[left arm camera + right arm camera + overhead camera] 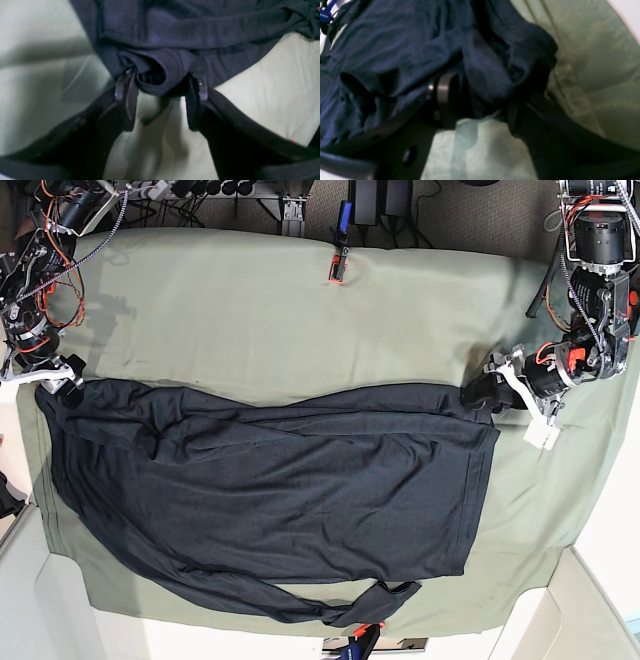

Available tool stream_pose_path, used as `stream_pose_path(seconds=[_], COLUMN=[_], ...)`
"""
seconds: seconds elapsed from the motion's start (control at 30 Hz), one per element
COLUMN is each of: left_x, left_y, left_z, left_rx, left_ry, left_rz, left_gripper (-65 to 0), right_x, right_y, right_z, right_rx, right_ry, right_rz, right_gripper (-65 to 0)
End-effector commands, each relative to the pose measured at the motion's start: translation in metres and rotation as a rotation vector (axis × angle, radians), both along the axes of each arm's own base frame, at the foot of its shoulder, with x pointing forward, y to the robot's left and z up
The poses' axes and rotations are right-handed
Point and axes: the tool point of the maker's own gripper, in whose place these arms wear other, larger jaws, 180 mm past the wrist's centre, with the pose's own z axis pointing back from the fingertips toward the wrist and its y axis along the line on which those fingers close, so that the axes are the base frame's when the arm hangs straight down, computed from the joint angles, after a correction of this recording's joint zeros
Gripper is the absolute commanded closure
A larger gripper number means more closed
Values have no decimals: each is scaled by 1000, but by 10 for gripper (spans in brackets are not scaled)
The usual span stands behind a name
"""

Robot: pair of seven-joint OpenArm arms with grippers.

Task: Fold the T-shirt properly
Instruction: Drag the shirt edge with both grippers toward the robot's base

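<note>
The dark navy T-shirt (pixel 270 480) lies spread across the table, with one long sleeve trailing along the near edge. My left gripper (pixel 482 395) sits at the shirt's far right corner. In the left wrist view its fingers (pixel 126 87) stand part open, and a hollow roll of T-shirt (pixel 175 30) hem is pinched between them at the left gripper (pixel 162 85). My right gripper (pixel 62 385) is at the far left corner. In the right wrist view the right gripper (pixel 482 102) also stands part open around a bunched fold of T-shirt (pixel 382 50).
An olive-green cloth (pixel 250 310) covers the table under the shirt. A small red and black object (pixel 338 265) lies at the far edge, and a blue one (pixel 355 645) at the near edge. Cables hang around both arm bases.
</note>
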Motion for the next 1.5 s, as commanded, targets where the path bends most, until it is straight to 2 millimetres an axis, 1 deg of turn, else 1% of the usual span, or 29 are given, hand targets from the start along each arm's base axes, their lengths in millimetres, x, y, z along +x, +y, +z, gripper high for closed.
stream_pose_path(seconds=[0.0,0.07,0.1,0.13,0.17,0.2,0.23,0.27,0.3,0.37,0.43,0.53,0.6,0.67,0.8,0.93,1.1,1.27,1.37,1.47], left_x=[12,12,12,12,12,13,12,12,12,11,10,9,6,1,-9,-22,-43,-60,-68,-79], left_y=[3,1,0,0,0,1,3,5,6,11,18,26,32,38,46,50,58,71,82,91], left_z=[15,11,8,6,4,2,0,-1,-1,0,7,21,31,36,42,46,48,54,60,59], left_rx=[-5,10,24,43,59,78,99,112,119,133,151,191,231,267,323,375,449,514,526,518], left_ry=[-49,-52,-53,-54,-56,-60,-59,-57,-56,-50,-51,-49,-60,-62,-60,-47,-2,26,30,49], left_rz=[5,3,1,-2,-4,-5,-9,-12,-13,-19,-30,-63,-86,-106,-142,-184,-250,-287,-256,-227], left_gripper=[-322,-314,-278,-216,-140,-71,-16,0,0,0,0,0,0,0,0,0,0,0,0,0], right_x=[10,11,12,13,15,17,19,21,22,25,26,25,21,15,-2,-27,-59,-85,-97,-107], right_y=[-7,-5,-3,-2,-1,1,3,4,6,10,12,5,-1,-5,-8,-6,-7,-16,-22,-23], right_z=[15,14,14,14,13,13,13,13,12,11,13,22,28,34,38,39,49,59,57,52], right_rx=[-22,-23,-26,-37,-56,-71,-85,-103,-118,-136,-142,-175,-203,-230,-264,-286,-370,-456,-474,-461], right_ry=[-45,-44,-43,-36,-25,-17,-12,-3,6,19,29,25,31,33,42,55,75,108,140,170], right_rz=[-3,4,10,19,30,43,54,65,78,109,132,135,141,147,158,180,216,248,256,259], right_gripper=[-297,-296,-293,-272,-230,-170,-101,-35,0,0,0,0,0,0,0,0,0,0,0,0])
